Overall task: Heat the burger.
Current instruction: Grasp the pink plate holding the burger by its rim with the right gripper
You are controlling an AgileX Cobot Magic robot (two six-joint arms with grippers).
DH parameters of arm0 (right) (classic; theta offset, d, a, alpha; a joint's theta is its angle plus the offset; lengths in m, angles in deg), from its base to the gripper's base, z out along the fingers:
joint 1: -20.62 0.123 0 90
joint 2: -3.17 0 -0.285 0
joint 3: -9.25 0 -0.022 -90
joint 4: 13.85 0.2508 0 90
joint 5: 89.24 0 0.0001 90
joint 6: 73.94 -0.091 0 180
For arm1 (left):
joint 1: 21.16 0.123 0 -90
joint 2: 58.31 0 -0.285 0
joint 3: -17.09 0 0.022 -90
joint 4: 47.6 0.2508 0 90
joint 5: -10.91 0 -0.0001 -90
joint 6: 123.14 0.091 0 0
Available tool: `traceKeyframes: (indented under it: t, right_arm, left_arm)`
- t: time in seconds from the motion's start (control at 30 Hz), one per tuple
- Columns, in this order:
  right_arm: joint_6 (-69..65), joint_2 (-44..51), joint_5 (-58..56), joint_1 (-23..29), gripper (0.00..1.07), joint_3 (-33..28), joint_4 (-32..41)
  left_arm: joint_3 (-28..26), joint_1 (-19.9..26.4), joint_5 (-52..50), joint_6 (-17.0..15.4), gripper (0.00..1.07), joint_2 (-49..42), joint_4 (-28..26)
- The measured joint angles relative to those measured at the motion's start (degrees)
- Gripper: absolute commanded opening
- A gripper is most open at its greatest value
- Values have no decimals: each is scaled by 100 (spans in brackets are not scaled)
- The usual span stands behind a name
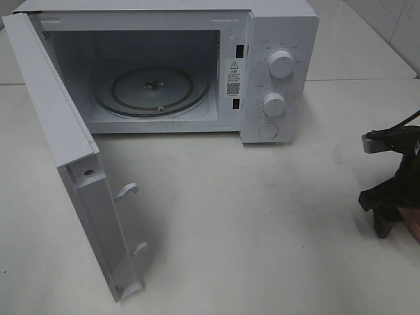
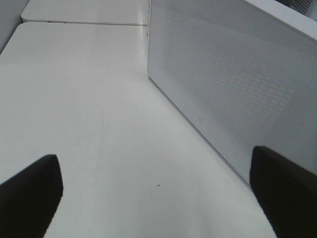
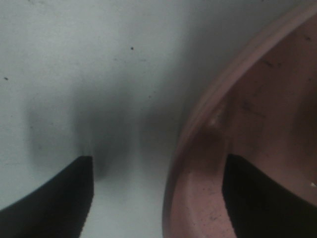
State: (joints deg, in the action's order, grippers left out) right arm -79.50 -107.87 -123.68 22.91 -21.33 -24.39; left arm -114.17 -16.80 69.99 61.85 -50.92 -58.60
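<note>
The right wrist view shows the pink plate: the right claw straddles its rim, fingers apart, one over the counter and one over the plate's inside, off to the right of the microwave. Only the left wrist view shows the left claw, spread wide beside a dotted microwave panel. White counter, plain white surface behind the microwave. One microwave, door open, one glass turntable, two knobs. The burger shows in no view; I cannot tell where it is
</note>
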Motion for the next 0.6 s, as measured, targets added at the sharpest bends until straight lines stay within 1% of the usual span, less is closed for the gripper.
traceKeyframes:
  t: [0.03,0.07,0.13,0.17,0.2,0.23,0.27,0.3,0.33,0.4,0.6]
  right_arm:
    - [-109,0,0,0,55,0,-57]
    - [-109,0,0,0,55,0,-57]
    - [-281,0,0,0,32,0,-183]
    - [-281,0,0,0,32,0,-183]
    - [-350,0,0,0,22,0,-212]
    - [-350,0,0,0,22,0,-212]
    - [-378,0,0,0,16,0,-212]
    - [-384,0,0,0,7,0,-223]
    - [-384,0,0,0,7,0,-223]
    - [-390,0,0,0,0,0,-269]
    - [-395,0,-11,0,0,0,-309]
  left_arm:
    - [0,0,0,0,98,0,0]
    - [0,0,0,0,98,0,0]
    - [0,0,0,0,98,0,0]
    - [0,0,0,0,98,0,0]
    - [0,0,0,0,98,0,0]
    - [0,0,0,0,98,0,0]
    - [0,0,0,0,98,0,0]
    - [0,0,0,0,98,0,0]
    - [0,0,0,0,98,0,0]
    - [0,0,0,0,98,0,0]
    - [0,0,0,0,98,0,0]
